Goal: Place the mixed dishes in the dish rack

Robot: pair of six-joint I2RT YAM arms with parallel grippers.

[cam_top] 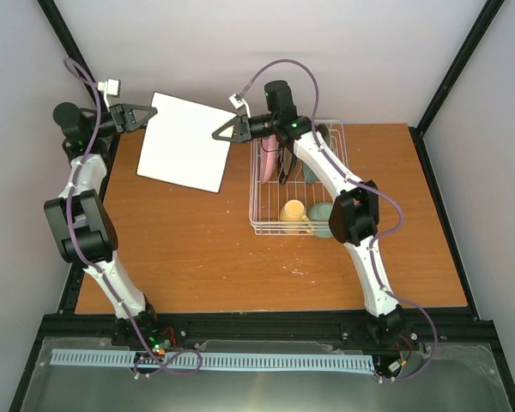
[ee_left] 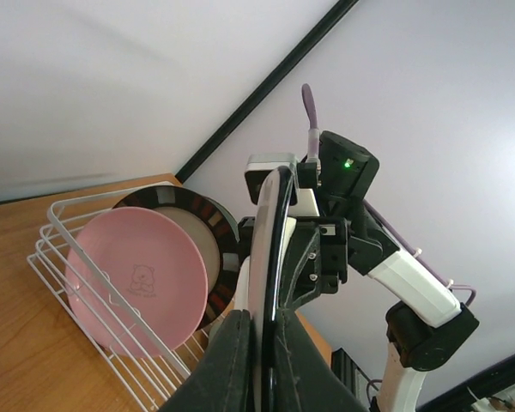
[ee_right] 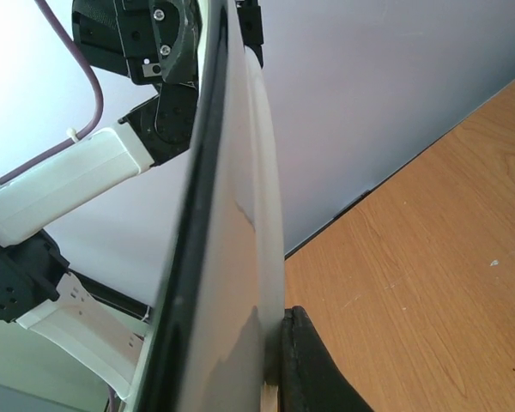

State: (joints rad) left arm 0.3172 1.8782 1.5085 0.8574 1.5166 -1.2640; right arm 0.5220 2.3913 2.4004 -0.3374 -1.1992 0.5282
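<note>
- Off-white, glossy: the square plate point(cam_top: 184, 142) spans the gap between both sets of jaws and looks lifted clear of the table point(cam_top: 197, 249).
- left gripper point(cam_top: 153, 113): jaws pinch the plate's left edge. In the left wrist view the plate runs edge-on straight out from between the fingers point(ee_left: 227, 360).
- right gripper point(cam_top: 219, 133): jaws clamp the opposite edge. The right wrist view shows one finger point(ee_right: 313, 369) pressed against the plate face; the other is hidden behind the plate.
- dish rack point(cam_top: 256, 206) sits on the table behind the right jaws, on the side away from the held plate.
- Upright in the rack just behind the right jaws: pink plate point(ee_left: 142, 275), then black-rimmed plate point(ee_left: 202, 219) right behind it.
- Rack end farthest from the jaws: yellow mug point(cam_top: 293, 210) and pale-green bowl point(cam_top: 324, 220), side by side.
</note>
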